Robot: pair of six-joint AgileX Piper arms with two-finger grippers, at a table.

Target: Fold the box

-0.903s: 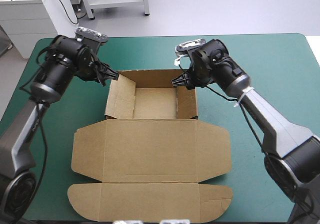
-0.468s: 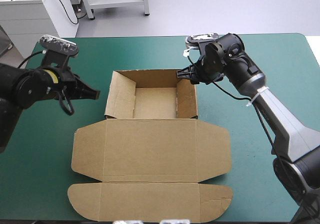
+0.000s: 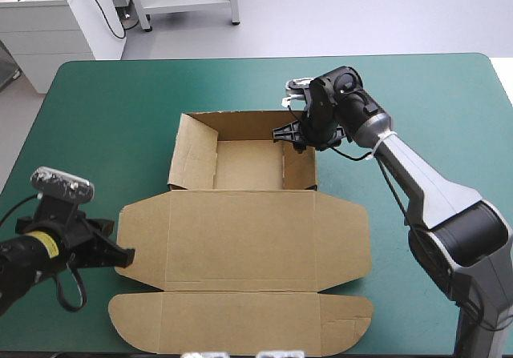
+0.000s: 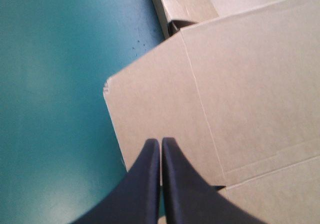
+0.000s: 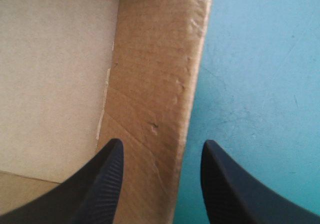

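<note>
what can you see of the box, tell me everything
The box is brown corrugated board on the teal-green cover. Its far part is an open tray with four walls raised; the lid lies flat toward the near edge, with side flaps and a rounded tuck flap. The open right gripper straddles the tray's right wall. The shut left gripper points at the lid's left flap; contact is unclear.

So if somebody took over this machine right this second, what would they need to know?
Left gripper: jaws shut, holding nothing, at the left flap of the lid.
Right gripper: jaws open, astride the tray's right wall.
Box: on the table, far part a tray.
Done: tray walls raised.
Left: lid lies flat, not yet folded.
</note>
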